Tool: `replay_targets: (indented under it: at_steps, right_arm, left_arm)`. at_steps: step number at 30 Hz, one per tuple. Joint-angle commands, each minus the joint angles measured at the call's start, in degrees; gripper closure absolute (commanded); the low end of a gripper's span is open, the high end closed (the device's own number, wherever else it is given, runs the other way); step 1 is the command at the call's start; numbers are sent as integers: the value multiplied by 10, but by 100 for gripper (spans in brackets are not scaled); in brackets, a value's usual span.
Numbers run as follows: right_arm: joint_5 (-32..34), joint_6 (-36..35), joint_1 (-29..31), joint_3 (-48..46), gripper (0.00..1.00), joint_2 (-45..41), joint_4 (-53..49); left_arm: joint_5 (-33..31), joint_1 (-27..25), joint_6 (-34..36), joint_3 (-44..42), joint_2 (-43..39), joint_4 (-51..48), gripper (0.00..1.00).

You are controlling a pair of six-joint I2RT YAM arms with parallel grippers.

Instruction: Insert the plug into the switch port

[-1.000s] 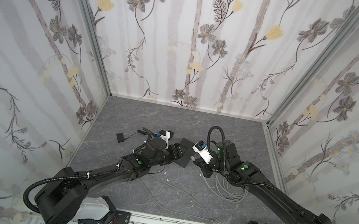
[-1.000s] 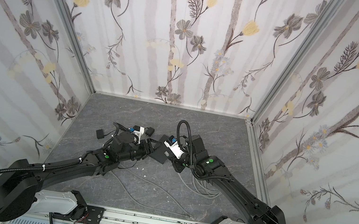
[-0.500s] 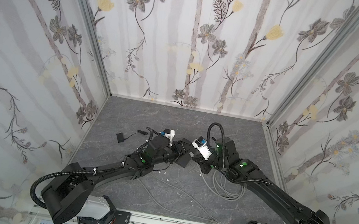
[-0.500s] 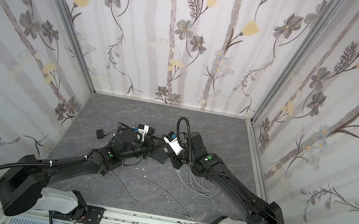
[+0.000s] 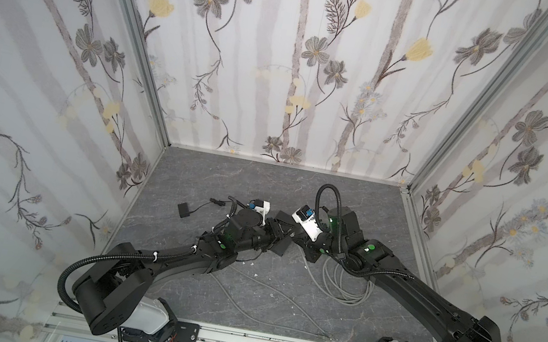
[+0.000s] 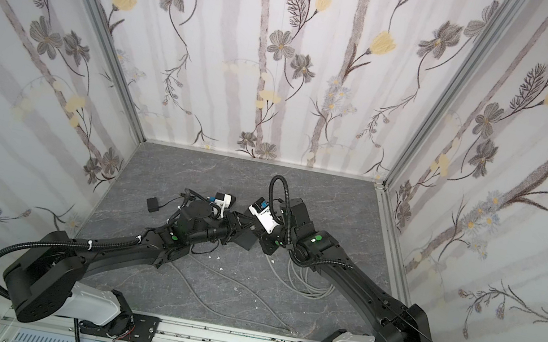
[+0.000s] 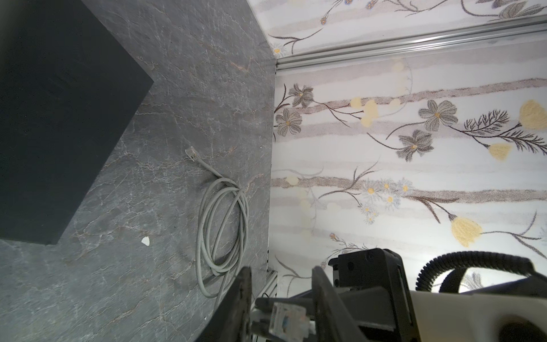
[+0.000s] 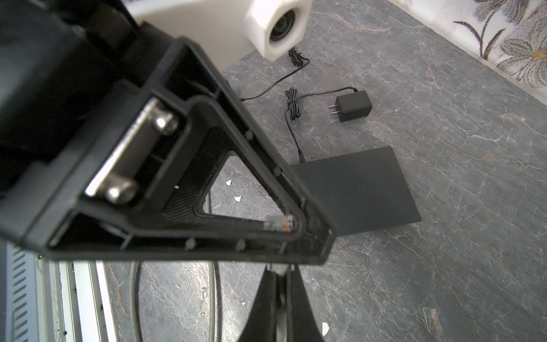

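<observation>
Well above switch (image 8: 355,189), plug (image 8: 279,223) hangs.

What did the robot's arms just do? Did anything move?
The left fingers closed in on either side of the clear Ethernet plug, which the right fingers hold pinched. A gap shows on each side, so the left ones aren't gripping it yet. Both arms leaned slightly forward. The black switch, coiled grey cable and power adapter stayed put.
</observation>
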Motion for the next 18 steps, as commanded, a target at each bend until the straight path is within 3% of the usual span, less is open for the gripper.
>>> replay_targets:
  at_steps: [1, 6, 12, 18]
  right_arm:
    - [-3, 3, 1, 5, 100, 3, 28]
    - [2, 3, 1, 5, 100, 5, 28]
    - [8, 6, 0, 5, 100, 3, 29]
    - [9, 9, 0, 6, 100, 0, 29]
  left_arm:
    - [13, 0, -9, 4, 6, 41, 71]
    - [11, 0, -4, 3, 3, 33, 78]
    - [20, 0, 3, 6, 7, 33, 100]
    - [23, 1, 9, 9, 8, 26, 100]
